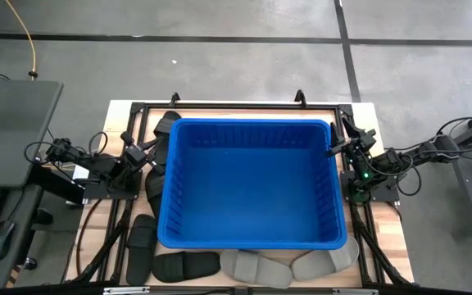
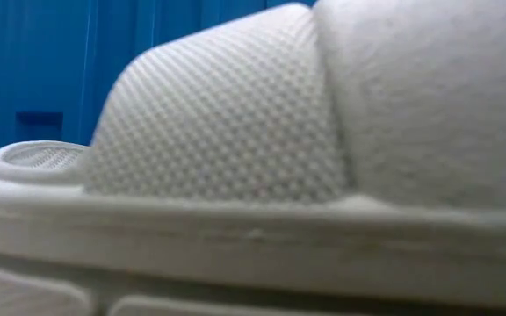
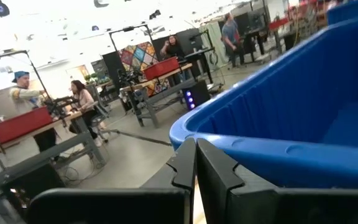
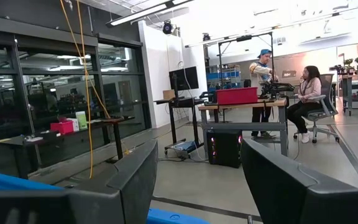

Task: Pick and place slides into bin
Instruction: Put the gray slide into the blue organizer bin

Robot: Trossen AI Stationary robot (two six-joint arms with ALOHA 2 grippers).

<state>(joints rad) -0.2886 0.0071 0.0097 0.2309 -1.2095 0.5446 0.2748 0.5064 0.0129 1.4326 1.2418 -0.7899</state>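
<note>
The blue bin [image 1: 252, 184] stands in the middle of the table with nothing inside that shows. Slides lie on the table along its near wall: two black ones [image 1: 185, 265] [image 1: 142, 244] and light grey ones [image 1: 254, 268] [image 1: 328, 260]. More black slides lie by the bin's left wall [image 1: 152, 184] [image 1: 167, 125]. One light grey slide [image 2: 235, 158] fills the low view, resting on its sole. My left gripper [image 1: 139, 153] [image 3: 196, 165] is shut and empty beside the bin's left rim. My right gripper [image 1: 340, 147] [image 4: 197, 180] is open and empty at the bin's right rim.
The bin [image 3: 278, 124] takes up most of the table, leaving narrow strips on each side. Its rim shows in the right wrist view [image 4: 5, 182]. A black frame [image 1: 236, 106] runs round the table's edge. People sit and stand at workbenches [image 4: 272, 84] in the room beyond.
</note>
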